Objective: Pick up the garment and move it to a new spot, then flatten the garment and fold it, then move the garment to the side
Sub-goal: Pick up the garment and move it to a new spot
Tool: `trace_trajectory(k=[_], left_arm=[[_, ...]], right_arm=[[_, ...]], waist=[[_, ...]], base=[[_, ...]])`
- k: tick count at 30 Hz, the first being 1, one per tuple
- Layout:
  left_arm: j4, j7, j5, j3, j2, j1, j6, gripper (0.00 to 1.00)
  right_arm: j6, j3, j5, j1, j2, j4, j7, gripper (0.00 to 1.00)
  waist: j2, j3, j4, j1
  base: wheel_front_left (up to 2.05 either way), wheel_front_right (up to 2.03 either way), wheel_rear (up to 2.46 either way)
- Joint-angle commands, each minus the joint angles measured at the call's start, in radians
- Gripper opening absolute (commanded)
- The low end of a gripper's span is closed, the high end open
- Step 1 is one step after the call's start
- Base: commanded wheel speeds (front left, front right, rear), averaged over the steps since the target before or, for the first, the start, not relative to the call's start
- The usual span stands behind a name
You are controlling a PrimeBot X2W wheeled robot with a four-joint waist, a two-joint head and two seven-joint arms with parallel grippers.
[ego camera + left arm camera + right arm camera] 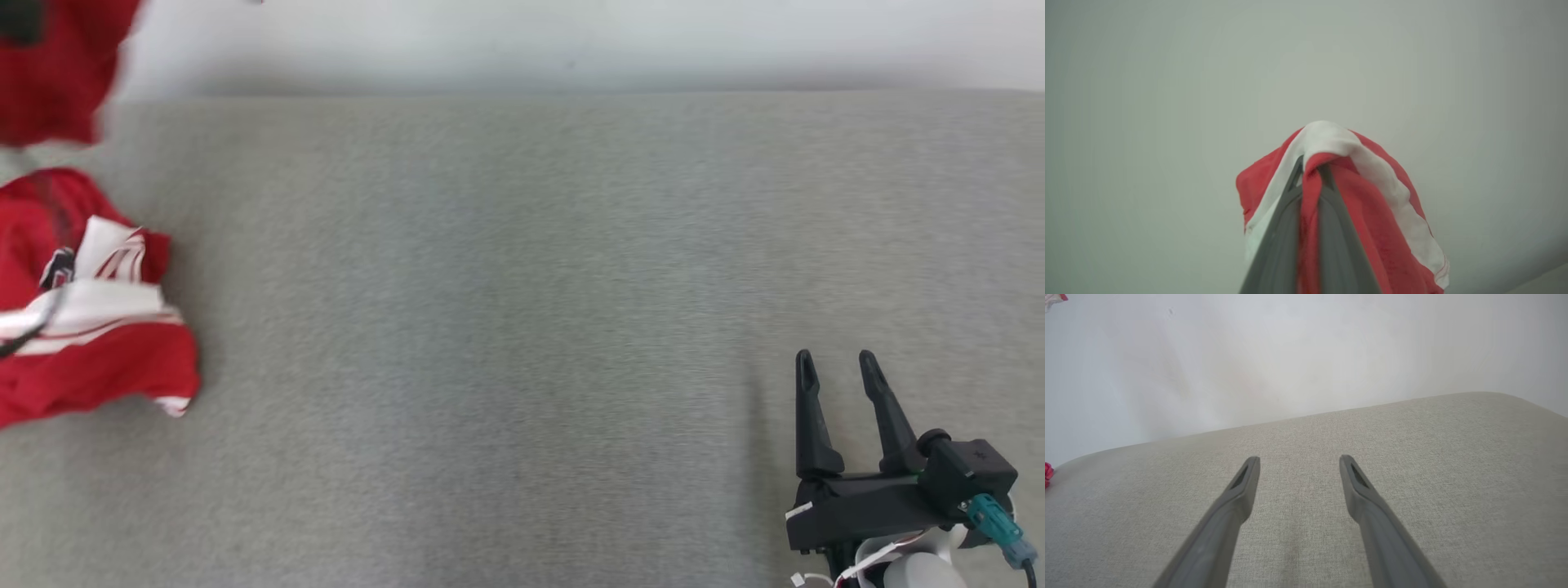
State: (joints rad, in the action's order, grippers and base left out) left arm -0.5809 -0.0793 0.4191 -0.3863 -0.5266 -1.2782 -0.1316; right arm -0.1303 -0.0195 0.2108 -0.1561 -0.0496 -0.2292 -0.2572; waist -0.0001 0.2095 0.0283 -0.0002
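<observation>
Right tool (pixel 836 363): near right of the head view, above the tabletop (pixel 490 327); fingers spread, released, nothing between them.
Left tool (pixel 1312 166): fingers clenched on a fold of the garment (pixel 1380 212); red cloth with a white band drapes over the tips.
Another garment: crumpled red-and-white heap lying at the tabletop's left edge, well apart from the right tool.
Held garment: blurred red cloth at the far left corner, before the wall (pixel 571 41).
Wall: pale, plain, beyond the tabletop's far edge.

Grey fabric surface (pixel 522 327), plain white wall (pixel 571 41) behind, soft light
</observation>
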Motion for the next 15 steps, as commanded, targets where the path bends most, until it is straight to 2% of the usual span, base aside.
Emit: trace_trajectory(k=[1, 10, 15], left_arm=[[0.016, 0.011, 0.008, -0.006, 0.01, -0.007, 0.002, 0.0], [0.217, 0.096, 0.043, -0.072, 0.118, 0.05, 0.022, 0.0], [0.266, 0.094, 0.069, -0.106, 0.183, 0.15, 0.049, 0.0]], right_arm=[[-0.001, 0.003, 0.01, 0.012, -0.001, -0.004, -0.007, 1.0], [-0.001, 0.012, 0.05, -0.01, -0.001, -0.009, -0.009, 1.0], [-0.001, -0.006, 0.051, 0.006, -0.001, 0.004, -0.007, 1.0]], waist=[[0.0001, -0.022, -0.054, 0.0002], [0.0001, -0.012, -0.237, 0.0002], [0.0001, -0.003, -0.292, 0.0002]], base=[[0.0, 0.0, 0.0], [0.0, 0.0, 0.0], [0.0, 0.0, 0.0]])
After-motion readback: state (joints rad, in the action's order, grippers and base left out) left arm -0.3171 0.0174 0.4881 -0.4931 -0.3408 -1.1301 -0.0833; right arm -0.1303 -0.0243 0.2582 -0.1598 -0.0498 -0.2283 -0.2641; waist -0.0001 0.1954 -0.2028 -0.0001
